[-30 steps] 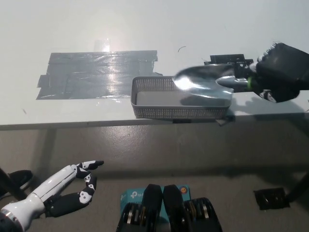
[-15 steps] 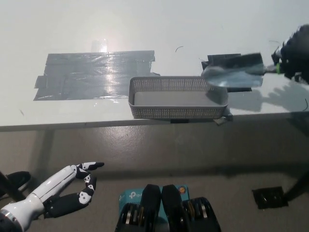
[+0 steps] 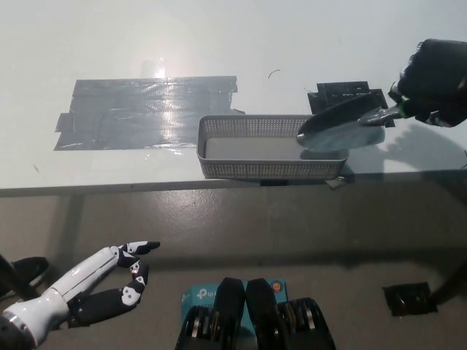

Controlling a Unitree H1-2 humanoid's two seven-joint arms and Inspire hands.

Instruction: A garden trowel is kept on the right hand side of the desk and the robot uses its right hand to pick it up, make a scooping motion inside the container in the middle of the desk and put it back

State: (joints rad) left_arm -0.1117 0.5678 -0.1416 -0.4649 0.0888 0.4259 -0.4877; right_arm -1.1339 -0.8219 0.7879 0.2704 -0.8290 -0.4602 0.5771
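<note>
Since half a second ago the right hand (image 3: 434, 82) has come back in from the picture's right edge, and the trowel (image 3: 339, 131) has swung from over the black tape patch (image 3: 343, 92) to the right end of the container (image 3: 255, 149). A second ago the blade reached further into the container than it does here.

The black right hand is closed round the trowel's handle, above the desk (image 3: 219, 44) near its right side. The shiny blade slants down to the left, and its tip overlaps the container's right rim; whether it touches the mesh cannot be told. The grey mesh container sits at the desk's near edge, in the middle, just right of a wide patch of grey tape (image 3: 146, 111).

The white left hand (image 3: 98, 286) rests low at the picture's lower left, below the desk edge, its fingers loosely apart and holding nothing
</note>
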